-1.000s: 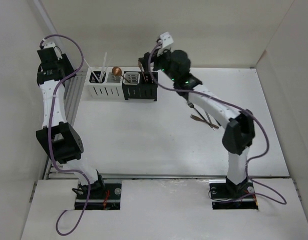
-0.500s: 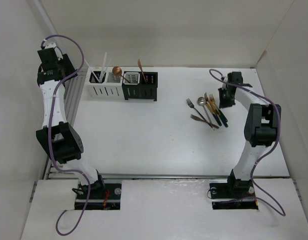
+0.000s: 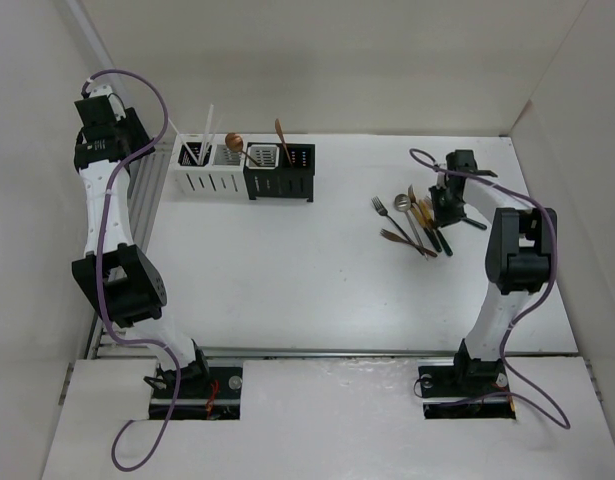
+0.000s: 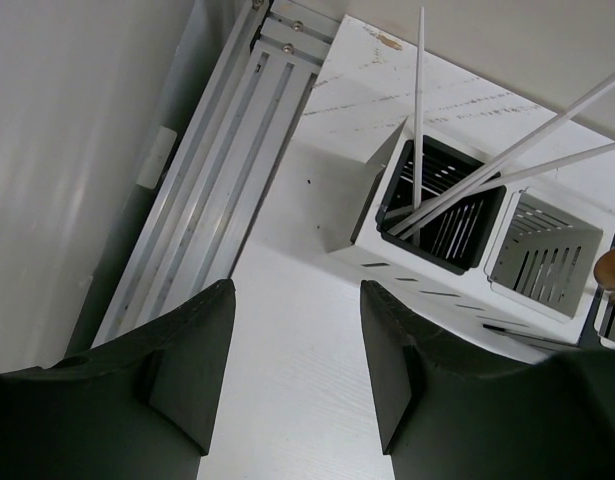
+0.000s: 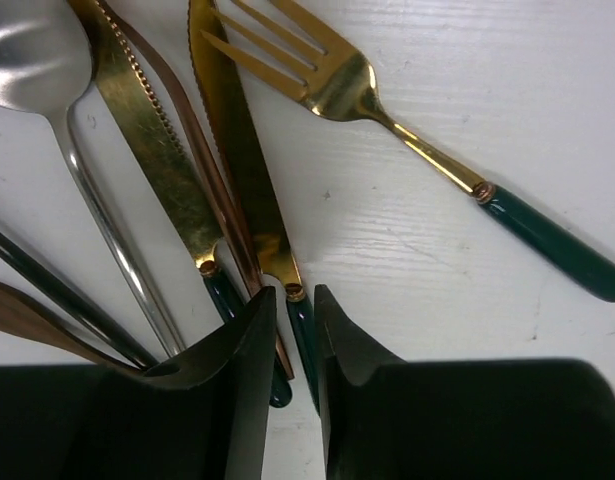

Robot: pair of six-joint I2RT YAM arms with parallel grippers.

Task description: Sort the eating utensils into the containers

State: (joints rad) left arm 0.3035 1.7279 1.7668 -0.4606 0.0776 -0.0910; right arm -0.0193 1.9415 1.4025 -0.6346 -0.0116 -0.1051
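Note:
Loose eating utensils [image 3: 409,222] lie in a pile at the right of the table. My right gripper [image 3: 443,206] is down on the pile. In the right wrist view its jaws [image 5: 299,300] are slightly open over the dark green handle of a gold knife [image 5: 237,130], which lies flat. Beside it lie a second gold knife [image 5: 147,110], a copper piece [image 5: 202,170], a silver spoon [image 5: 37,50] and a gold fork [image 5: 327,75]. The containers stand at the back left: a white pair [image 3: 209,170] holding white chopsticks [image 4: 487,170], and a black pair [image 3: 280,172]. My left gripper [image 4: 297,300] hangs open and empty near the white caddy [image 4: 387,255].
An aluminium rail [image 4: 217,170] runs along the left wall beside the caddies. A copper spoon [image 3: 279,135] stands in the black pair, and a round-bowled copper spoon [image 3: 232,142] stands by the white pair. White walls enclose the table at the back and on both sides.
My right arm swung from the black caddies, leaving a copper spoon there, over to the pile at the right. Its jaws are opening over the gold knife's handle. The left arm has not moved.

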